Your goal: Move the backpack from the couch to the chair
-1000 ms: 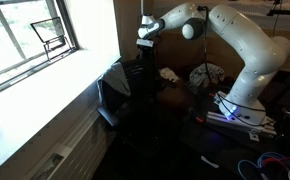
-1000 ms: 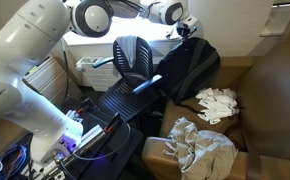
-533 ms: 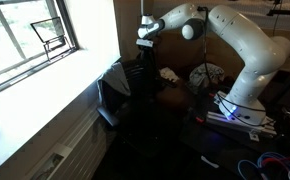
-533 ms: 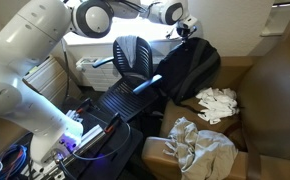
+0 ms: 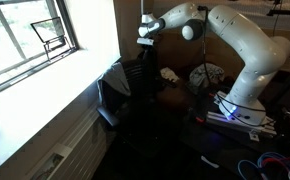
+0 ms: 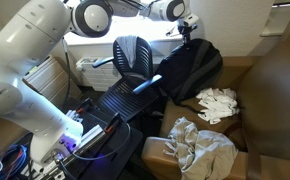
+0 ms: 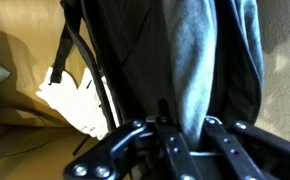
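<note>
The white arm (image 5: pixel 240 40) rises from its base, bends at the elbow and reaches out level, with the wrist turned straight down. Its fingers (image 7: pixel 245 138) stand over the top edge of the backpack (image 6: pixel 190 68). In the wrist view the dark linkages close in from both sides on a fold of the bag's cloth, so the fingers are pinching the backpack at its top.

The backpack hangs below the fingers, upright, with its lower part on the couch (image 6: pixel 275 90). It is black, soft and rounded. Up close the cloth is a matte woven grey-black that falls in long folds, and a thin black strap (image 7: pixel 70 50) runs down one side of it.

The couch beneath and behind the bag is brown and smooth, like leather. Below the fingers and just beside the bag's foot lies a crumpled white cloth (image 6: pixel 217 103). The chair (image 6: pixel 133 55) stands to the side of the fingers, close against the backpack. It is a black office chair with a curved back and a flat, ribbed seat. Farther from the fingers, a wrinkled beige sheet (image 6: pixel 200 145) lies in a heap.
</note>
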Robot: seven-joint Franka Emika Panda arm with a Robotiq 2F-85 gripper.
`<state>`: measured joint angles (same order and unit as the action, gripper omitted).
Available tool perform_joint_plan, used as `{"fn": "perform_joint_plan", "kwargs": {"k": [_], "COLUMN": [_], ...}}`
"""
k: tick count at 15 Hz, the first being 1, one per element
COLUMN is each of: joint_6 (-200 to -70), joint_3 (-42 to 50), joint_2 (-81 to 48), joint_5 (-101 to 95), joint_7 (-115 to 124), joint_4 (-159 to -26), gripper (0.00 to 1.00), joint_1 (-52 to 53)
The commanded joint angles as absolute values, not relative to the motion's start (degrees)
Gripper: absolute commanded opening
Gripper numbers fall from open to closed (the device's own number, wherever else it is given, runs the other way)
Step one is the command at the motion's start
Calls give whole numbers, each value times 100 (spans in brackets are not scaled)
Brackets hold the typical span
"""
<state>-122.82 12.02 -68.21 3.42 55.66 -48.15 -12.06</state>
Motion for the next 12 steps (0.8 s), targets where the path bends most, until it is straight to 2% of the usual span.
{"fn": "perform_joint_plan", "kwargs": {"k": [1,9,12], "joint_6": [-11815,-12405,-12161], "joint_3": [1595,2636,2154], "joint_2": [-6812,-6072,-5296], "joint_5": [166,190,644], "joint_7": [6102,7355,6369], "joint_4": [-4406,-4166,-4484], "gripper": [5,5,5], "joint_1": [-1241,-1255,-1341]}}
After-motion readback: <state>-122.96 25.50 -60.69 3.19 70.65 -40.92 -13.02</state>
